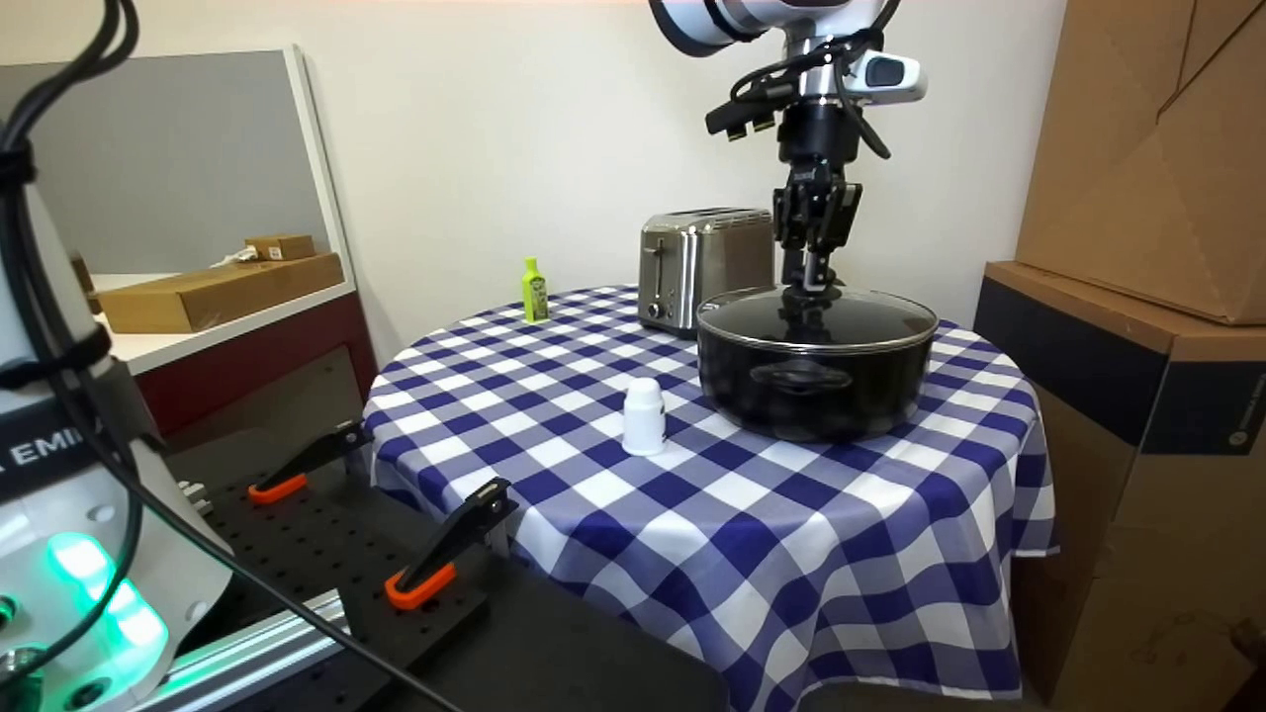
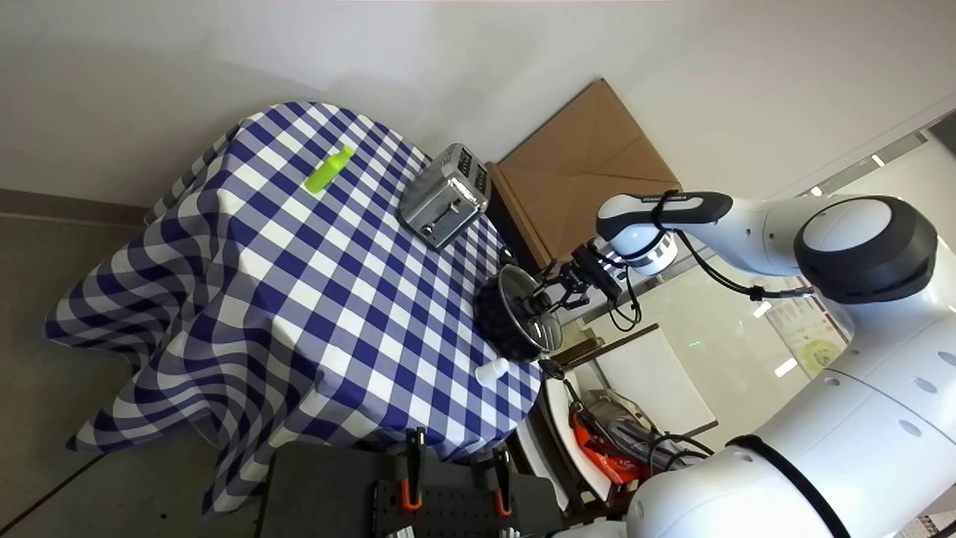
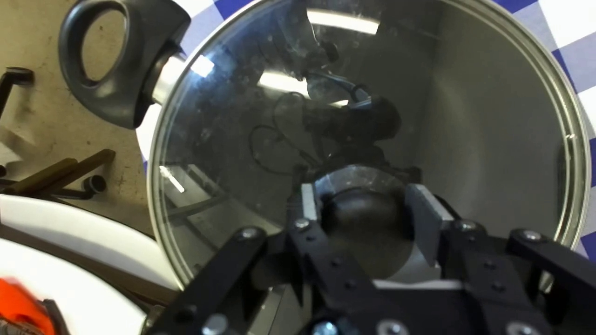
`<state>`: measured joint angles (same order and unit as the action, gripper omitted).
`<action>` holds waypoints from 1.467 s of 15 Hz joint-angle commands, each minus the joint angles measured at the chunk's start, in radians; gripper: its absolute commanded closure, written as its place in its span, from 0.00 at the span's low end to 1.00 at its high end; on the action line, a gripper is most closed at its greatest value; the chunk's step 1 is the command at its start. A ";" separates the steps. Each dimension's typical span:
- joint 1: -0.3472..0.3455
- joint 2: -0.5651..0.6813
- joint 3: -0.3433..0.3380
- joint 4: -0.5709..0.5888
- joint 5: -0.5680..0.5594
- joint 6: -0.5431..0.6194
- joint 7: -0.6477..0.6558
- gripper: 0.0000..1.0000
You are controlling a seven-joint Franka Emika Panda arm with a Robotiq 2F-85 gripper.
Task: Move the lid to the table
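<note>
The lid [image 1: 875, 321] is a round clear glass dome with a metal rim and a black knob [image 3: 365, 216]. It sits on the black pot [image 1: 841, 396], with no gap showing between them. The lid [image 2: 520, 288] also shows in an exterior view and fills most of the wrist view [image 3: 465, 102]. My gripper [image 1: 811, 282] points down at the lid's centre. In the wrist view its fingers [image 3: 363, 202] stand on both sides of the knob, close against it, and appear shut on it. The table [image 1: 554, 455] has a blue-and-white checked cloth and bears the pot.
A white shaker [image 1: 644, 420] stands in front of the pot. A silver toaster [image 1: 682, 272] is behind it, and a green bottle [image 1: 535, 292] stands farther along the table. Cardboard boxes [image 1: 1137, 514] rise beside the table. A pot handle [image 3: 139, 70] sticks out in the wrist view.
</note>
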<state>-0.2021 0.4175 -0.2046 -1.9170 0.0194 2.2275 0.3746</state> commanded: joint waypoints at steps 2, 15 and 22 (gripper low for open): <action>0.009 -0.005 -0.010 0.012 0.016 -0.020 -0.004 0.76; 0.058 -0.322 0.038 -0.155 -0.016 -0.165 -0.149 0.76; 0.165 -0.418 0.161 -0.192 -0.035 -0.246 -0.189 0.76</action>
<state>-0.0816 0.0426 -0.0866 -2.0845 0.0093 2.0045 0.2016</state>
